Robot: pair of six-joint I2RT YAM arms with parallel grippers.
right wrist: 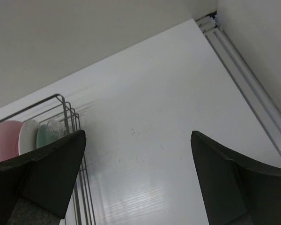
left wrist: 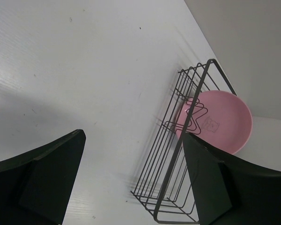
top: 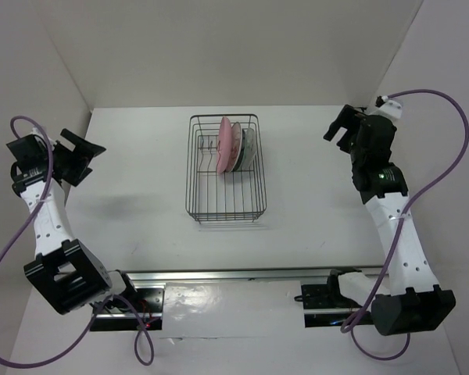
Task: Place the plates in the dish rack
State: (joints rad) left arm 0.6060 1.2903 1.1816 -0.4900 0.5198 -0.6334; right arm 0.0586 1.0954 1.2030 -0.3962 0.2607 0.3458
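The dark wire dish rack (top: 225, 205) stands at the table's middle back. The plates stand on edge between its tines at the far end. The pink plate (top: 224, 144) is leftmost, the white one (top: 235, 148) beside it, the blue-green one (top: 247, 148) to the right. In the right wrist view I see the pink plate (right wrist: 4, 140), the white plate (right wrist: 28, 135), the green plate (right wrist: 43, 136) and the clear glass dish (right wrist: 56, 126). The left wrist view shows the rack (left wrist: 178, 154) and pink plate (left wrist: 220, 119). My left gripper (top: 84, 156) is open and empty at the far left. My right gripper (top: 341, 129) is open and empty at the far right.
White walls enclose the table on three sides. A metal rail (top: 242, 275) runs along the near edge between the arm bases. A wall track (right wrist: 243, 75) runs along the right wall's foot.
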